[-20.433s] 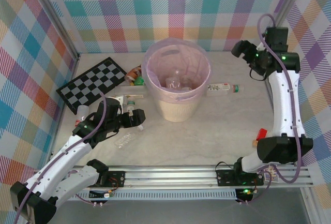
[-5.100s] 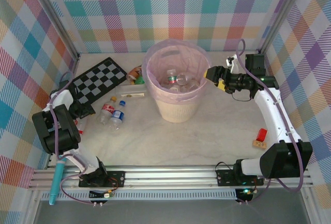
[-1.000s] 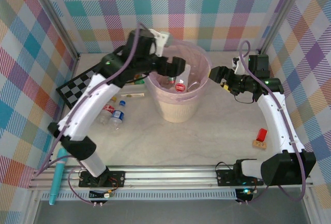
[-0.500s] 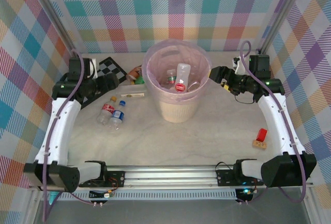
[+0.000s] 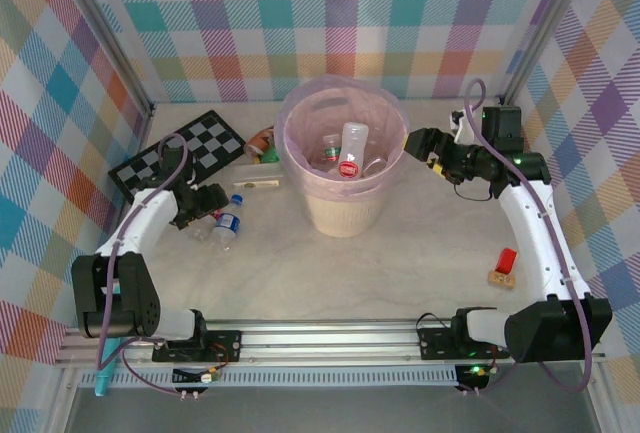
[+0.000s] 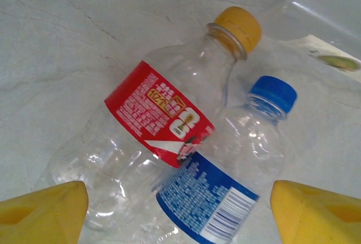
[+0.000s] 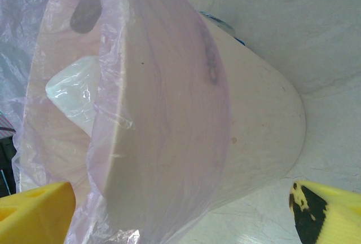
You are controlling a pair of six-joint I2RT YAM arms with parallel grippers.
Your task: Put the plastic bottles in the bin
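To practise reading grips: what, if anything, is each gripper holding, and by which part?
Nothing is held. The left gripper stands open astride the red-label bottle and blue-label bottle; the right gripper hangs open beside the bin.

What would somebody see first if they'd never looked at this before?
Probably the big cream bin with its pink bag, standing mid-table with bottles inside. Next, a red-labelled bottle and a blue-labelled bottle lying side by side left of it, with the left gripper open over them.
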